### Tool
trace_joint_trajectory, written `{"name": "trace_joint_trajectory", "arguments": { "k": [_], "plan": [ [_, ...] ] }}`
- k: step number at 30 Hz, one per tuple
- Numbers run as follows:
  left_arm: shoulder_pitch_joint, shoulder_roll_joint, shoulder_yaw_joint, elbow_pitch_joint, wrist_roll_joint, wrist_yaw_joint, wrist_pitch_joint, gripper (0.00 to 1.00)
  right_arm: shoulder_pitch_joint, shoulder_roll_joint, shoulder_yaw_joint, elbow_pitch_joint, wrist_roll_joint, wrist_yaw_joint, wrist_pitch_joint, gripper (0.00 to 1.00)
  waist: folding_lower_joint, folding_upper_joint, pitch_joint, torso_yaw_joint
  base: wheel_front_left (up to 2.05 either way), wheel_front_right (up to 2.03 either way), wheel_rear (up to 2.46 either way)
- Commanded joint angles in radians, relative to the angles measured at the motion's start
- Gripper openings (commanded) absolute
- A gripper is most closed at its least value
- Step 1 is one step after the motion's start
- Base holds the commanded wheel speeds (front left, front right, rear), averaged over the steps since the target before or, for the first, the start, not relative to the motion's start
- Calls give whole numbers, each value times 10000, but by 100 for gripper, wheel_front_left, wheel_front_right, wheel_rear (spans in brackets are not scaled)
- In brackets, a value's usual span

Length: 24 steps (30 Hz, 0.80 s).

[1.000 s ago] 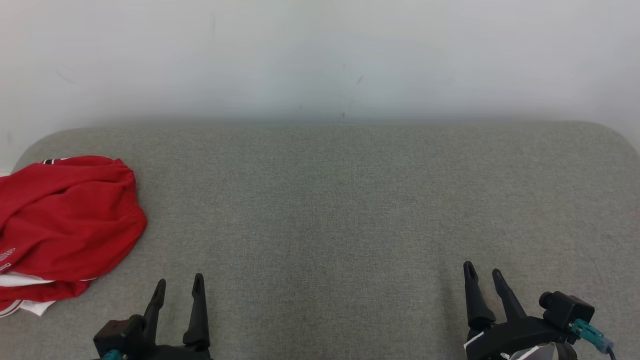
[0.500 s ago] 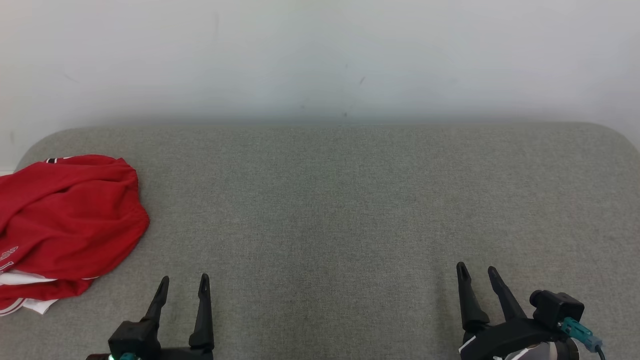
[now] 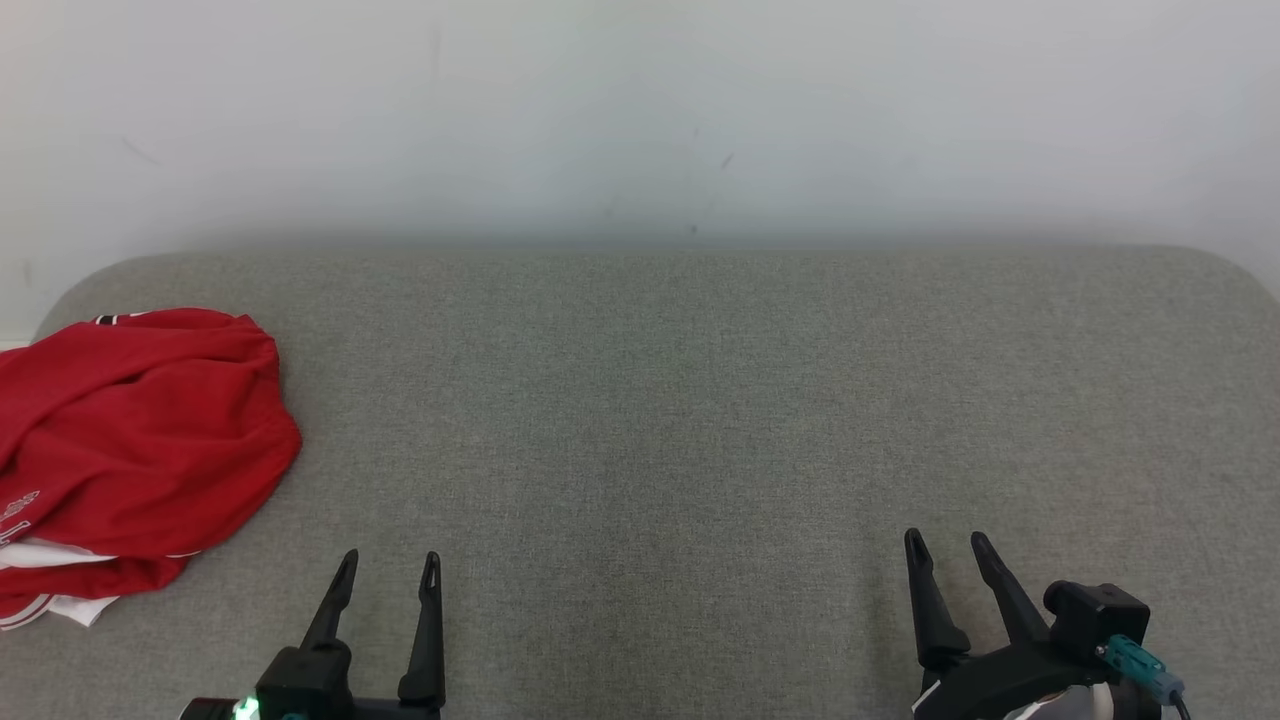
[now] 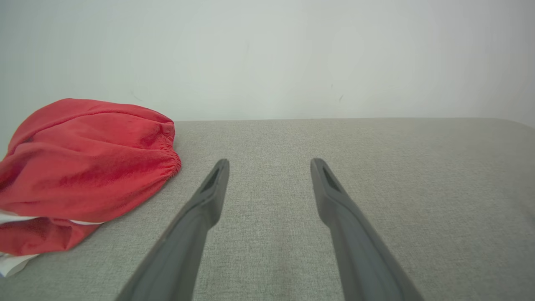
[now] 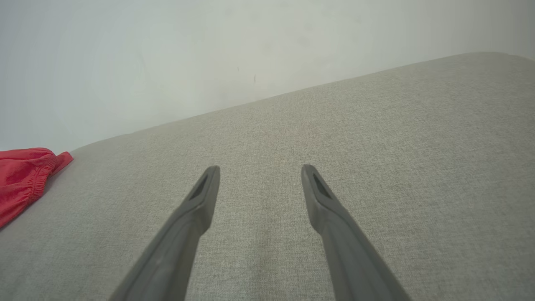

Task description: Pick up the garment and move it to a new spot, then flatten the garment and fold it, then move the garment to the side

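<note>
The garment is a crumpled red piece with white trim, bunched at the left end of the grey fabric surface. It also lies at the left of the left wrist view and at the far left edge of the right wrist view. My left gripper hovers open near the front edge, to the right of the garment and apart from it. Over at the front right, my right gripper stands open too, nothing between its fingers.
A pale wall rises directly behind the surface's back edge. The surface has rounded corners at the back left and back right. Bare grey fabric stretches between the garment and the right end.
The left gripper has shifted a little to the right and the right gripper slightly to the left. The garment lies as before.
</note>
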Motion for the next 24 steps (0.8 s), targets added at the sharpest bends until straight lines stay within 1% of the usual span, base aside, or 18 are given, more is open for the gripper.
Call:
{"name": "trace_joint_trajectory", "arguments": {
  "k": [1,14,24],
  "plan": [
    [-147,38,-33,20,311,-37,-111,100,13,-17,30,29,-243,-19,-90,100,-1,-1,2,5,0,0,0],
    [45,-10,-32,79,973,-56,-376,100,29,-17,104,197,-969,-21,-252,100,-1,-1,-21,28,0,0,0],
    [7,-76,62,146,944,-150,-359,100,3,-17,119,180,-900,-21,-192,100,-1,-1,8,55,0,0,0]
  ]
}}
